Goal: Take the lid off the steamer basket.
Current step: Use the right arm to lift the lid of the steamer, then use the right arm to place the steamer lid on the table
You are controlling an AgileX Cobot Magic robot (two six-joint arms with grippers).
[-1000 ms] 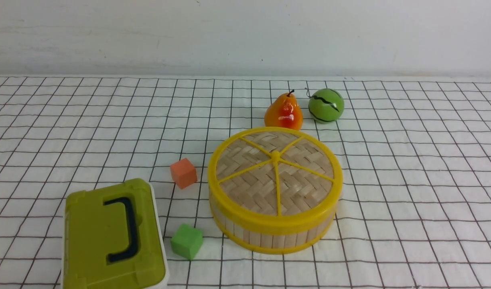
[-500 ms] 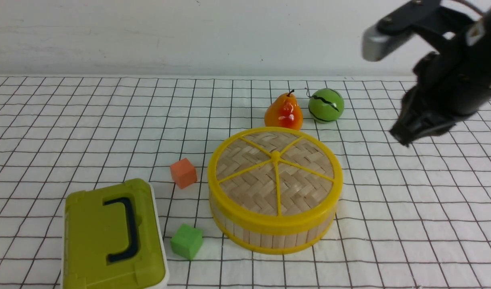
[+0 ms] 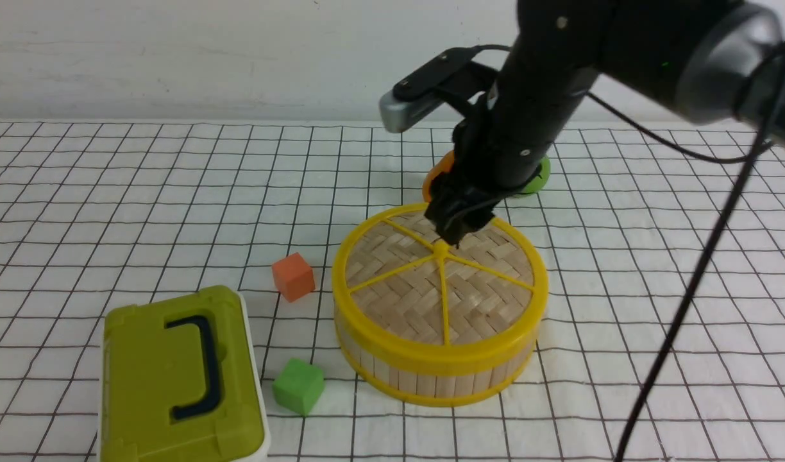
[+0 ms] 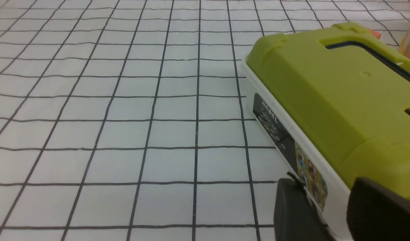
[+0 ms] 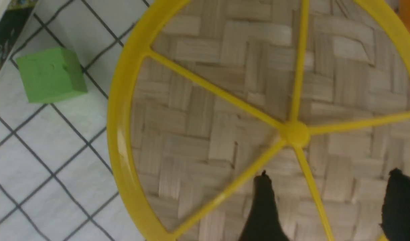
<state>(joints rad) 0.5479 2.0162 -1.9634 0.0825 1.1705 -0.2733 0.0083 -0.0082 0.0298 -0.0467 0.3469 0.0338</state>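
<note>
We have the whole lift left: the lid (image 3: pixel 399 301) sits on the steamer basket (image 3: pixel 424 384), our right hand (image 5: pixel 329 179) spread wide above it, gripping nothing.

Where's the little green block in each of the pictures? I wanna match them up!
Front view: the green block is low down, left of the middle, between the green box and the round basket.
Left wrist view: I can't see it there.
Right wrist view: it's near the upper left, beside the lid's yellow rim.
Shared landmark: the green box, though the right wrist view shows only its edge.
</note>
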